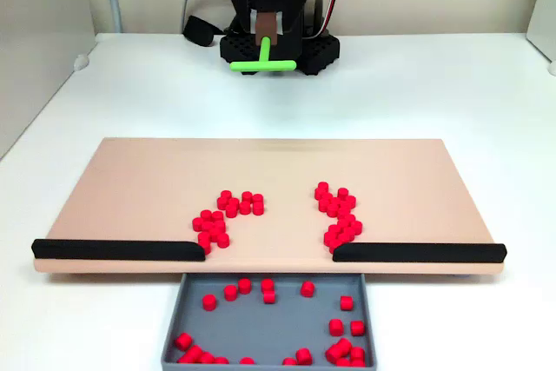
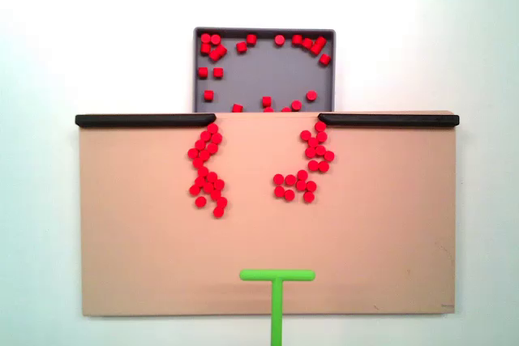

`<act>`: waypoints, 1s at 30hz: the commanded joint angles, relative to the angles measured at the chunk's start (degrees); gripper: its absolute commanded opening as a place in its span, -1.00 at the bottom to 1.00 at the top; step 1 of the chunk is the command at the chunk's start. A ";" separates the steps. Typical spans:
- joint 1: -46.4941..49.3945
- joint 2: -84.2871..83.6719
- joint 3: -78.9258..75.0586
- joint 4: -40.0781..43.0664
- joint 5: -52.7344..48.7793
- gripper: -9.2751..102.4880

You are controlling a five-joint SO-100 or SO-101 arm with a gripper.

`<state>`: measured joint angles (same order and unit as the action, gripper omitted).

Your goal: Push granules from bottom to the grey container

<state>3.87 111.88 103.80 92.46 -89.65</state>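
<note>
Both fixed views show granules (image 2: pixel 209 169) in two clusters on the beige board (image 2: pixel 268 241); others fill the grey container (image 2: pixel 263 74); the gripper (image 1: pixel 265 30) pinches the green pusher (image 2: pixel 277 281).

Bright red granules (image 2: pixel 209 172), grey container (image 2: pixel 263 79), beige board (image 2: pixel 268 241) with black strips (image 2: pixel 146 120), green pusher (image 2: pixel 276 277).

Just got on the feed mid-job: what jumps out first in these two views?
Bright red granules stand out: two loose clusters on the beige board, flanking the gap between the black strips. More lie scattered in the grey container past that gap. The green T-shaped pusher sits at the board's opposite edge.
</note>
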 commanded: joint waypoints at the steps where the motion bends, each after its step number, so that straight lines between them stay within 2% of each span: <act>1: 0.35 2.02 -2.37 -0.26 0.26 -0.83; 30: -0.88 1.67 -2.37 -0.26 0.26 -0.83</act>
<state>3.43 112.06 103.80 92.46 -89.65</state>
